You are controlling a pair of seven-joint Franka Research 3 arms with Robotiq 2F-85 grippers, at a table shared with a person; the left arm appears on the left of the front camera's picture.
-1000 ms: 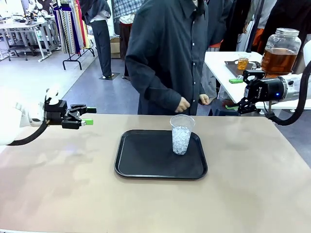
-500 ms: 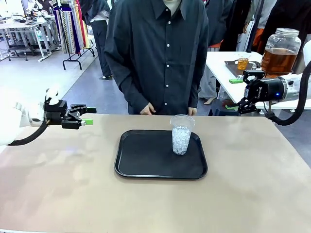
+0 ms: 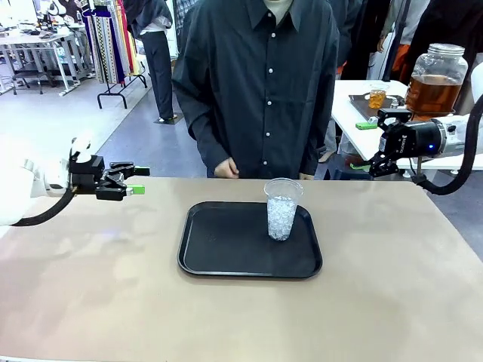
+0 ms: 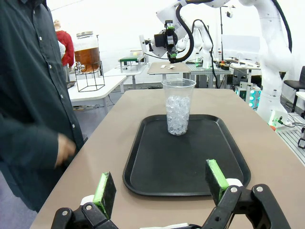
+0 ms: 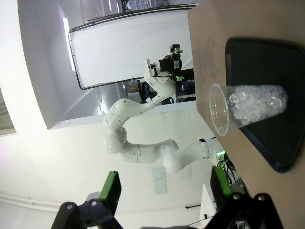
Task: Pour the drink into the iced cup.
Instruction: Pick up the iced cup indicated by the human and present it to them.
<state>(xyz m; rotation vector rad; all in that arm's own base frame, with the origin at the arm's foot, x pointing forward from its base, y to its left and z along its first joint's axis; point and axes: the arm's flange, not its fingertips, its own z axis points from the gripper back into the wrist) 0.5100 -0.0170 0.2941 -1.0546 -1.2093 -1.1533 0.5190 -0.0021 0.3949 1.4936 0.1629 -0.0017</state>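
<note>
Left tool (image 3: 138,181) and right tool (image 3: 383,170) hang open, empty, well apart from the iced cup (image 3: 282,211) on the tray (image 3: 226,255); the drink (image 3: 432,95) stands beyond

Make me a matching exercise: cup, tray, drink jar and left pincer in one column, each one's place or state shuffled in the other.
1. cup
2. tray
3. jar
4. left pincer

A. open, empty, in the air at the robot's left
B. amber-filled, on the white side table
C. upright on the tray, holding ice
D. black, flat on the tan table

Pairs: 1-C, 2-D, 3-B, 4-A
</note>
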